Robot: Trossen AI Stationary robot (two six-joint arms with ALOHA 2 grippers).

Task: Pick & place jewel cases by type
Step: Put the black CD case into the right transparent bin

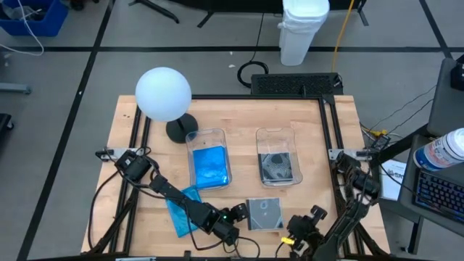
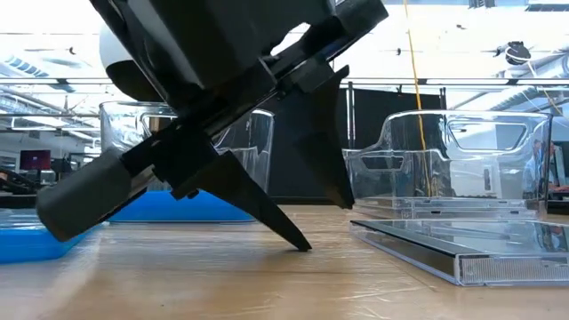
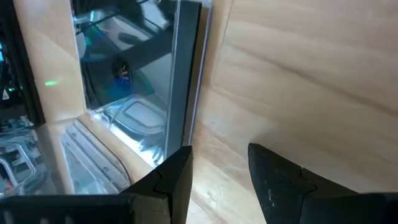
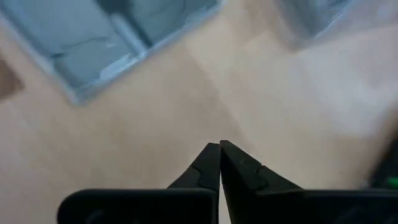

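From above, two clear bins (image 1: 209,136) (image 1: 278,133) sit mid-tabletop: one holds blue jewel cases (image 1: 210,167), the other dark cases (image 1: 278,167). One blue case (image 1: 179,210) and one dark case (image 1: 264,214) lie near the front edge. The left gripper (image 1: 233,230) is parted and empty. In the right wrist view, the right gripper (image 4: 219,163) is closed on nothing.

Lighting is bright and even; the white spherical lamp (image 1: 163,93) glares, backlit windows wash out, and wrist views blur.

Two clear bins (image 1: 209,138) (image 1: 279,134), perhaps a globe lamp (image 1: 164,94).
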